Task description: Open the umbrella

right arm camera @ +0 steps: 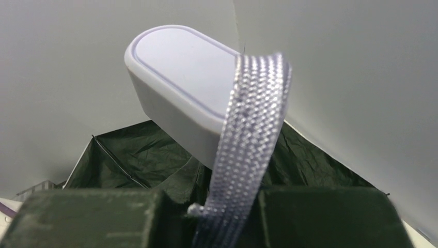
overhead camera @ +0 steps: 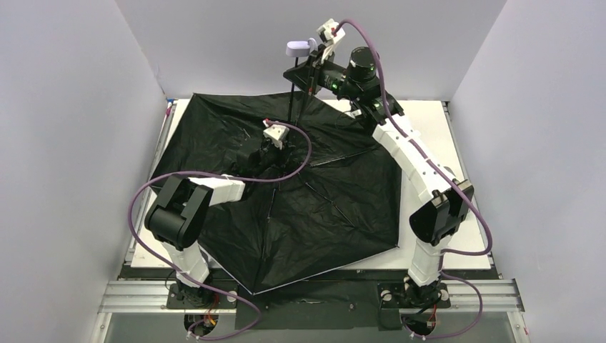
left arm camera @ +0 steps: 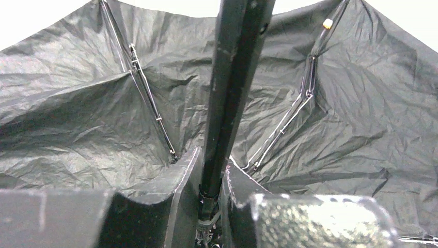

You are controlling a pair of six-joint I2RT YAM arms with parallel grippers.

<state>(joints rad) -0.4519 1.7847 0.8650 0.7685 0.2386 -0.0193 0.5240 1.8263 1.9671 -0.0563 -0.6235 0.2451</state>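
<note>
- Arms reach out from the near edge of the table [overhead camera: 436,128] at different heights. The left arm is low with its elbow bent, and the left tool [overhead camera: 272,146] dips into the middle of the umbrella [overhead camera: 314,214]. The right arm stretches far up and forward, holding the right tool [overhead camera: 319,51] high near the back wall.
- The umbrella lies open and upside down on the table with its black lining facing up, spread all around and beneath the left tool. Thin ribs [left arm camera: 147,98] fan away from that tool on either side.
- The black shaft [overhead camera: 292,100] rises from the left tool towards the right tool, leaning slightly.
- In the left wrist view the shaft runs straight up between the left tool's two fingers [left arm camera: 178,188]. They press in against it from both sides, so this tool grips the umbrella by the shaft, low down near where the ribs meet.
- The pale lilac handle [right arm camera: 175,77] sits just ahead of the right tool, at the top of the shaft, well above the fabric.
- A woven lilac strap [right arm camera: 250,134] hangs from the handle down into the gap between the right tool's fingers [right arm camera: 82,219].
- Whether the right tool is pinching the strap or the shaft cannot be told, because the contact is hidden low in its own view.
</note>
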